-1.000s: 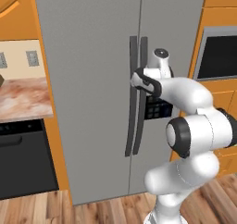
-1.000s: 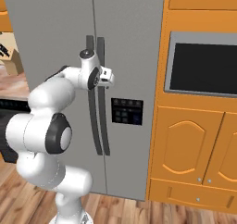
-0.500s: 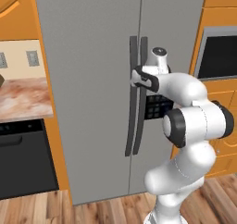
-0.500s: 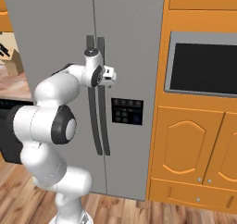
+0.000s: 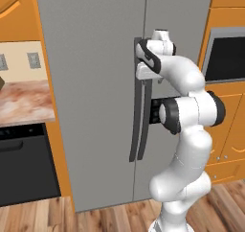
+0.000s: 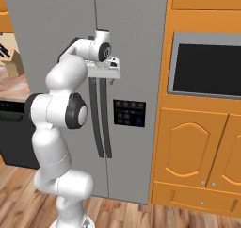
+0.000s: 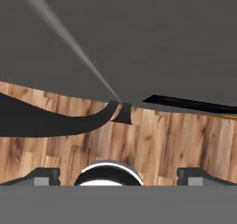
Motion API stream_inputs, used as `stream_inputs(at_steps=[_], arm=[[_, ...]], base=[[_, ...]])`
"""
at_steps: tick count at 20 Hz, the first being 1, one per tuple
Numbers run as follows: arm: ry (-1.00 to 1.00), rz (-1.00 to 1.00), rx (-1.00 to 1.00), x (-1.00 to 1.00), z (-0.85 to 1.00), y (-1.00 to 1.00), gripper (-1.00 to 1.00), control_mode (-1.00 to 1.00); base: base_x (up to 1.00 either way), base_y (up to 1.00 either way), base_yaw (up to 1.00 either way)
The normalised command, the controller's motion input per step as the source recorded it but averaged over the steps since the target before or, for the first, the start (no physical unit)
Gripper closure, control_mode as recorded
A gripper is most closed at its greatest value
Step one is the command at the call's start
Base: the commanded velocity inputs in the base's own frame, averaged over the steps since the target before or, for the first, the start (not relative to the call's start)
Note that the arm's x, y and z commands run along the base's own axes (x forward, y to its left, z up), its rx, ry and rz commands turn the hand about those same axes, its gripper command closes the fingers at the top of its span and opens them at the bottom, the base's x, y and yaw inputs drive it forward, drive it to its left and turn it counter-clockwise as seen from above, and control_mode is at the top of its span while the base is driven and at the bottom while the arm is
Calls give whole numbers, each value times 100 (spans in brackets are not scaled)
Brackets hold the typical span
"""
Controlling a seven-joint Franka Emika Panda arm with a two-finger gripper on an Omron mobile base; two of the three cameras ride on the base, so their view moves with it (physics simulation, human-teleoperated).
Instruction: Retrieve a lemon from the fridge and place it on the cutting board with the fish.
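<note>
Fridge [image 5: 95,92] both doors closed, so lemon presumably inside, hidden. Gripper [image 6: 112,74] at top of fridge handles [image 5: 139,116], by door seam, likely lining up for pull. Jaws fully spread, holding nothing. Handle not yet gripped.

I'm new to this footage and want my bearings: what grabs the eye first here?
The tall grey fridge fills the middle, both doors shut. The white arm reaches up to its long dark handles, with the open gripper right at their upper end. An orange cabinet wall with a black built-in oven stands to the fridge's right.
</note>
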Motion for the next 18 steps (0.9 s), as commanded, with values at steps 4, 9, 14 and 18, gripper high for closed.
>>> stream_inputs(at_steps=[4,9,14,18], arm=[[-39,0,0,-63,-35,0,-100,-100],[-39,0,0,-80,-37,7,-100,-100],[-35,0,0,-38,-26,23,-100,-100],[-42,-2,0,-2,-9,14,-100,-100]], base=[[0,0,0],[0,0,0],[0,0,0],[0,0,0]])
